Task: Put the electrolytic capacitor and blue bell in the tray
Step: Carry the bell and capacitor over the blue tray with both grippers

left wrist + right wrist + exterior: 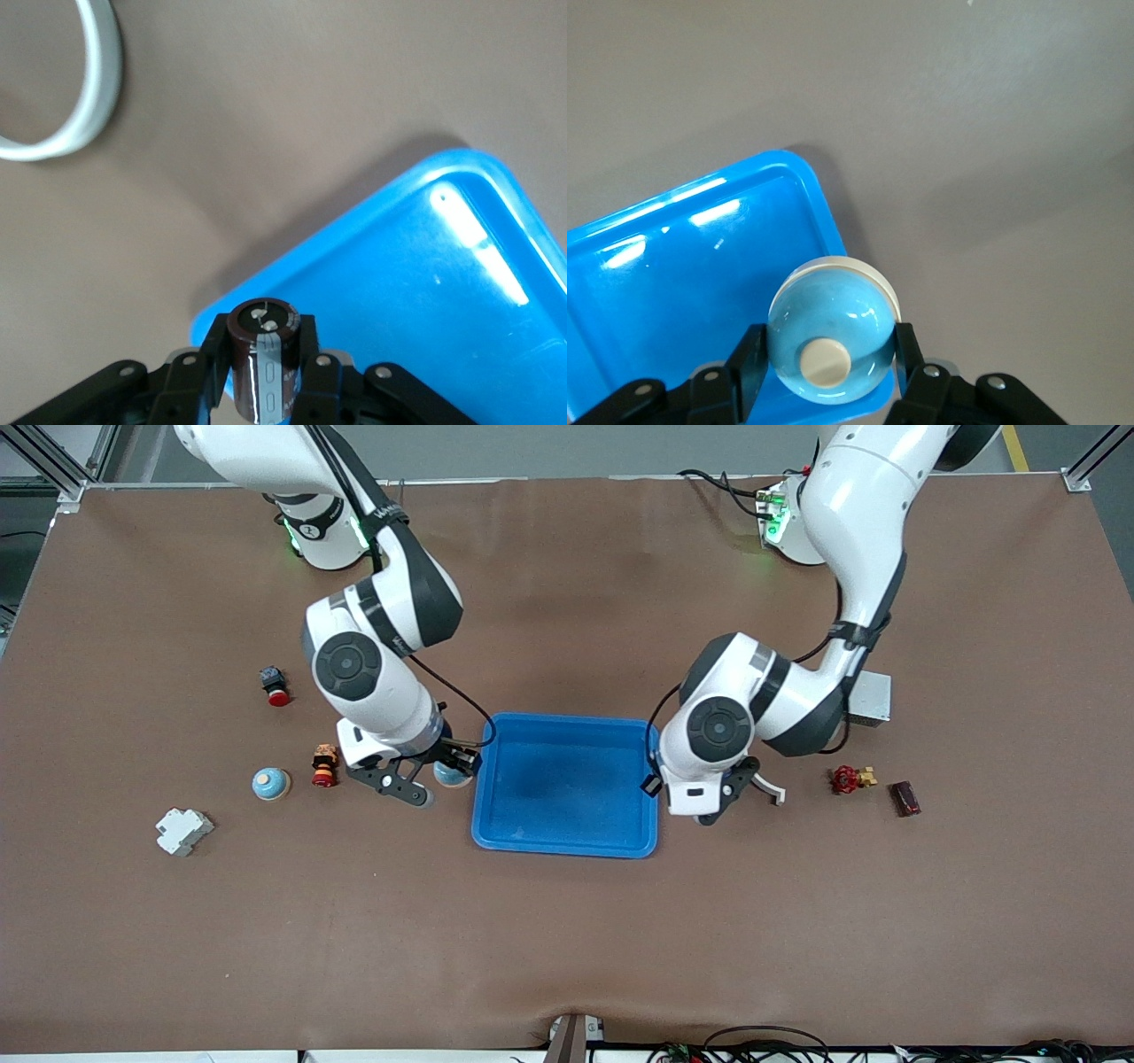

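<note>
The tray (567, 841) lies between both claws: the right claw (828, 367) clamps the bell (827, 341) over its rim, the left claw (263, 376) clamps the capacitor (263, 354) (standing upright) over its corner.

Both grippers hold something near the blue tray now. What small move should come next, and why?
Probably both arms should move a little inward over the tray before letting go. The right gripper holds the blue bell at the tray's corner rim, and the left gripper holds the capacitor just at the rim too. Released here, either one might land on the rim or on the table.
</note>
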Controlling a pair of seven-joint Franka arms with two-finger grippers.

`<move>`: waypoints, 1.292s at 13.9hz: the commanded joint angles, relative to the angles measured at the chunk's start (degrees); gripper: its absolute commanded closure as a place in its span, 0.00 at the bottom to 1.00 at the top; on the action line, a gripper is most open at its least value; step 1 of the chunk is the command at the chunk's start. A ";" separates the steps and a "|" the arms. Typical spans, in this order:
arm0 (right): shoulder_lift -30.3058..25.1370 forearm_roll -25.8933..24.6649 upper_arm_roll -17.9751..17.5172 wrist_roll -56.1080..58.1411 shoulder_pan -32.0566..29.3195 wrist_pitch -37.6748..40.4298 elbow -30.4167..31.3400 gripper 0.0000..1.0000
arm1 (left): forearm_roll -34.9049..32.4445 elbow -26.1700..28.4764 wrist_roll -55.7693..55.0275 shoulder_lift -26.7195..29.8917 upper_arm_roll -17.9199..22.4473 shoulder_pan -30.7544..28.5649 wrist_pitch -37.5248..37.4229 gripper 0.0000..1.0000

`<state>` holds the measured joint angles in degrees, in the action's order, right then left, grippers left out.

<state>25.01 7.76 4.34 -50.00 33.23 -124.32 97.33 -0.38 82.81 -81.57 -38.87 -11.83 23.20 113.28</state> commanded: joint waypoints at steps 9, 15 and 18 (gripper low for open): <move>4.61 -0.03 0.58 -11.17 7.11 -11.12 4.10 1.00 | 0.38 -1.25 -3.33 -6.04 0.31 4.22 3.70 0.96; 9.18 -0.03 0.58 -13.63 8.87 -15.95 4.01 1.00 | 0.03 -1.07 -3.42 -7.80 0.49 4.93 3.71 0.93; 11.20 0.23 0.49 -14.51 9.40 -17.45 3.66 1.00 | -0.06 -1.16 -3.33 -8.50 0.57 4.93 3.71 0.93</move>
<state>35.16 7.77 4.33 -62.94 41.77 -140.93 101.55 -0.38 82.63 -84.33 -46.70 -11.78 27.55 117.04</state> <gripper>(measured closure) 0.374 0.656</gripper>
